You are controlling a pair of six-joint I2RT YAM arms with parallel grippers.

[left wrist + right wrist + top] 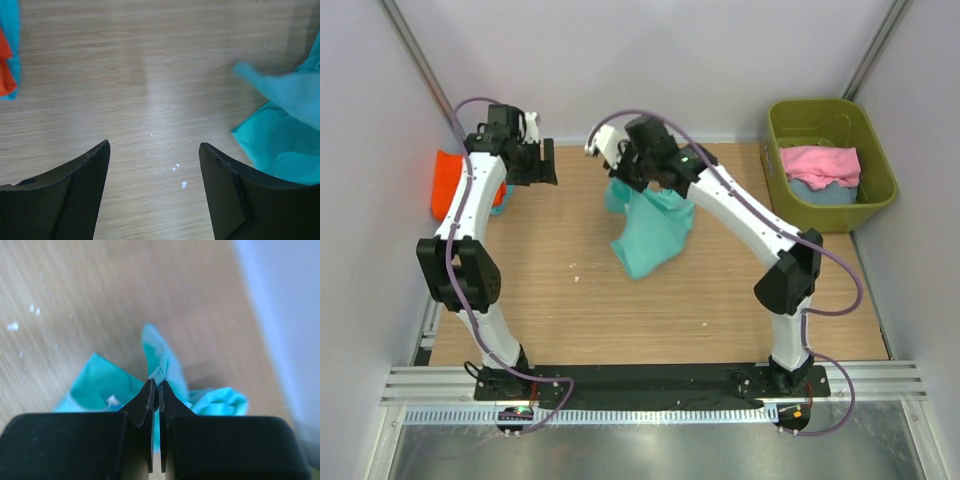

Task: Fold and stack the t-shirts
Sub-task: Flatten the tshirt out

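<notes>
The right gripper (155, 386), jaws closed, pinches a fold of the teal t-shirt (650, 235), which hangs bunched over the middle of the table (570, 320), while the left gripper (154, 147) hovers wide open and empty.

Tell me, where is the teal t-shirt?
In the top view, the teal t-shirt hangs over the middle of the table, pinched by the right hand, left of the green bin.

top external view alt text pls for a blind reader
From above, the right gripper pinches a teal t-shirt hanging bunched over the middle of a wooden table. The left gripper is open and empty beside an orange t-shirt at the left edge; an olive bin at far right holds a pink t-shirt and a pale blue t-shirt.
</notes>
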